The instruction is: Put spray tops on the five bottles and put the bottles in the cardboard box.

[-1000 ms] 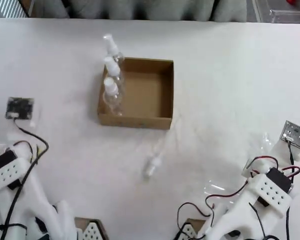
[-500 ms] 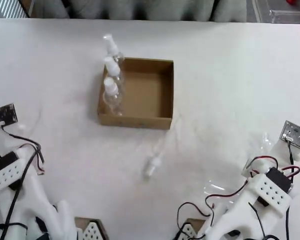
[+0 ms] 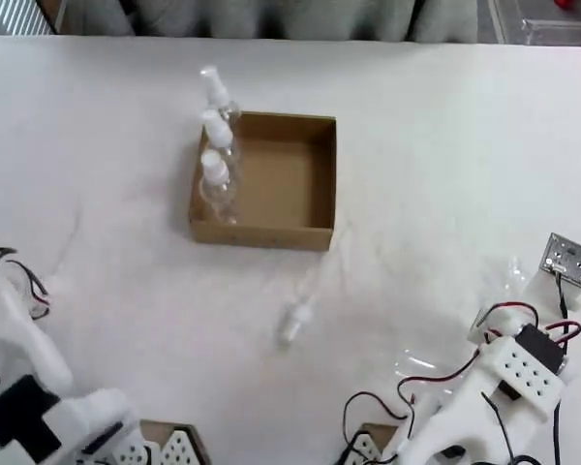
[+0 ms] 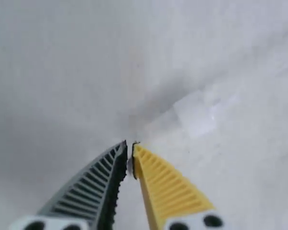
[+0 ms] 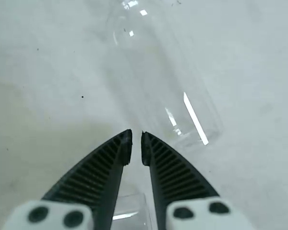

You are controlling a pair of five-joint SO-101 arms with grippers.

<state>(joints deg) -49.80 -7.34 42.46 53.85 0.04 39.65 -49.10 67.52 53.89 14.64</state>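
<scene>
Where the right hand (image 5: pixel 134 143) hangs low over the tabletop (image 3: pixel 445 145), its two black fingers stand almost together, a thin gap between the tips and nothing gripped. A clear bottle (image 5: pixel 168 81) lies on its side just beyond those tips, apart from them, and no spray top can be made out on it.

The left hand (image 4: pixel 130 152) is likewise closed to a narrow slit, grey finger against yellow finger, tips close above the white surface with a spray top lying just beside them.

From above, the left arm (image 3: pixel 19 387) sits at the near left corner and the right arm (image 3: pixel 508 373) at the near right, both well apart from the box (image 3: pixel 271 232). The box stands open at mid-table. Three bottles (image 3: pixel 219 136) with spray tops stand upright in a row along its left wall; whether each is inside or just outside that wall cannot be told. A loose spray top (image 3: pixel 294 318) lies on its side on the tabletop, near the box's front wall and between the two arms.

The surface is white throughout. Grey folded material (image 3: pixel 271 17) runs beyond the far edge.
</scene>
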